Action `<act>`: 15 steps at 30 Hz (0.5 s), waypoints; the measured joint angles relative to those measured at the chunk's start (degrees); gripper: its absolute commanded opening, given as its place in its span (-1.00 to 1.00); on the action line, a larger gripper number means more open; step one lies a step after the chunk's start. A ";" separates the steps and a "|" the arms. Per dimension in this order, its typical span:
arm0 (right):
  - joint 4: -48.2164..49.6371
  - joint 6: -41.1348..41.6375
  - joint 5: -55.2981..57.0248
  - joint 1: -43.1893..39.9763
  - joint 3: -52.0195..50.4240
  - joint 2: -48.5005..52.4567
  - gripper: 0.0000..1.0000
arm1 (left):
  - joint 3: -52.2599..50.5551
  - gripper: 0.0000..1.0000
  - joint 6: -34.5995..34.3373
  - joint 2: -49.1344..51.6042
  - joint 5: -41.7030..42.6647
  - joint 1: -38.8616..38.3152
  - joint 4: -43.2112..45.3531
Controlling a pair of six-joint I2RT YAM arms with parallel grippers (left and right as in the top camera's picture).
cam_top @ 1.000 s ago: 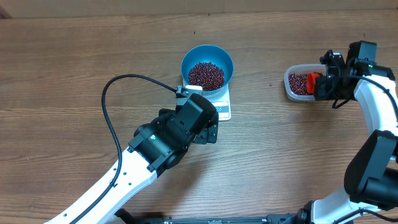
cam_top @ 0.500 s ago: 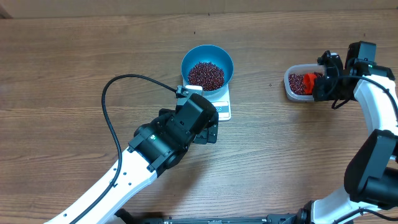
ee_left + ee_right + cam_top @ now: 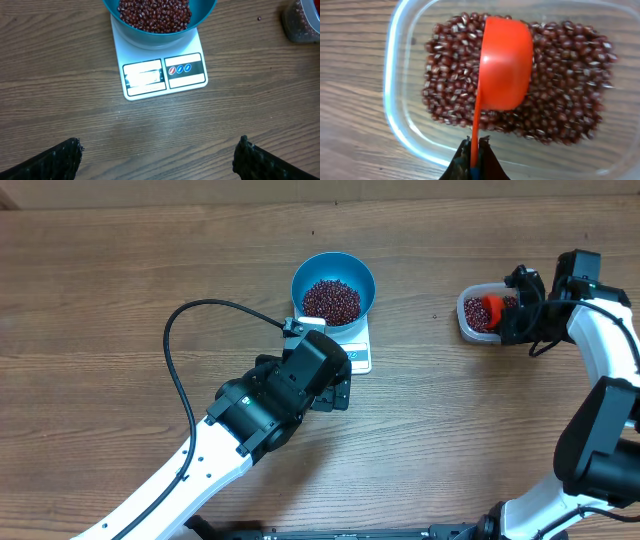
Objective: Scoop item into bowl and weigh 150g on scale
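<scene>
The light-blue bowl (image 3: 333,287) (image 3: 205,12) stands on the white scale (image 3: 352,343) (image 3: 162,75), with a heap of maroon beans (image 3: 331,300) (image 3: 154,14) inside. More beans (image 3: 478,315) (image 3: 555,95) lie in a clear tub (image 3: 463,318) (image 3: 395,100) at the right. My right gripper (image 3: 512,315) (image 3: 475,142) is shut on the thin handle of an orange scoop (image 3: 492,306) (image 3: 502,65), whose cup is turned on its side over the tub's beans. My left gripper (image 3: 157,150) hangs open above bare wood just in front of the scale, with nothing between its fingers (image 3: 60,157).
A black cable (image 3: 180,360) loops over the table left of the left arm (image 3: 270,405). One stray bean (image 3: 434,317) (image 3: 258,19) lies on the wood between the scale and the tub. The scale's display and buttons face the left gripper.
The right gripper has carried the orange scoop a little leftward, further over the tub's beans. The left arm, bowl and scale have not moved.
</scene>
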 measured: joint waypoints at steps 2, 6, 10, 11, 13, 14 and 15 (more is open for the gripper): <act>-0.11 -0.46 -1.57 -0.15 0.00 0.28 -0.93 | -0.02 0.99 0.00 0.00 0.00 0.00 0.00; -0.39 -1.11 -3.63 -0.26 0.00 0.52 -0.93 | -0.02 0.99 0.00 0.00 0.00 0.00 0.00; -0.66 -1.33 -4.55 -0.26 0.00 0.59 -0.93 | 0.00 0.99 0.00 0.00 0.00 0.00 0.00; -0.72 -1.33 -4.68 -0.26 0.00 0.59 -0.93 | 0.00 0.99 0.00 0.00 0.00 0.00 0.00; -0.81 -1.36 -5.05 -0.26 0.00 0.59 -0.93 | 0.00 0.99 0.00 0.00 0.00 0.00 0.00; -0.83 -1.40 -5.27 -0.26 0.00 0.59 -0.92 | -0.02 0.99 0.00 0.00 -0.02 0.00 0.00; -0.92 -1.42 -5.42 -0.26 0.00 0.59 -0.93 | -0.02 0.99 0.00 0.00 0.00 0.00 0.00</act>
